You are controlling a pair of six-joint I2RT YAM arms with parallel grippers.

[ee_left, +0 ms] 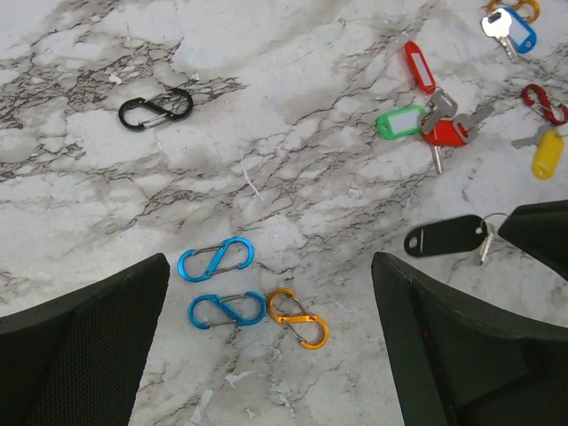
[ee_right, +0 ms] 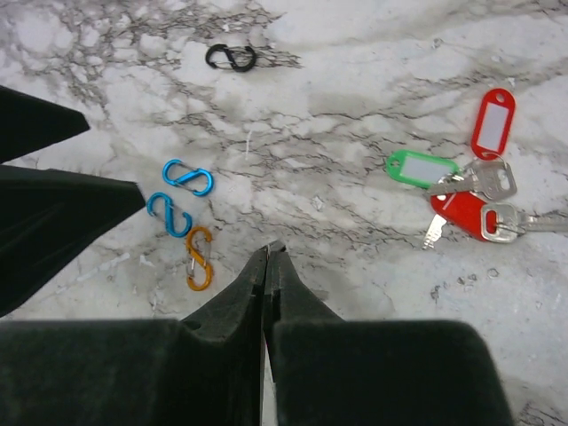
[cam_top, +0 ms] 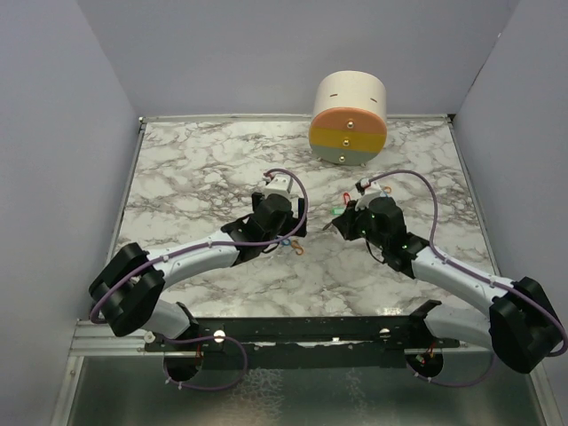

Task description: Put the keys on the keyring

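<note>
The right pincer was seen pressed together, tip against tip, low over the surface, and a black-tagged key was held between its fingers. In the left wrist view its dark edge was shown just beside the black-tagged key, which hung in the air. That key's thin ring was nipped. The left pincer was held spread wide and empty above two blue clips and an orange clip, which lay close together between its fingers. A black clip was set well apart from these.

The other keys were found ahead of the right pincer and off to one side in its own view. They formed a loose cluster with a red tag, a green tag and a red head, the metal blades overlapping. Farther off, a blue-tagged key and a yellow-tagged key were shown, with a red clip just beside the latter. Whether those two were joined could not be told.

The task was judged to be at its beginning. No key was seen threaded onto the clips under the left pincer, all of which lay bare, and which piece was meant as the keyring could not be settled. Every key was left to be hooked on, and a grasp of a clip was judged to be the next step.
</note>
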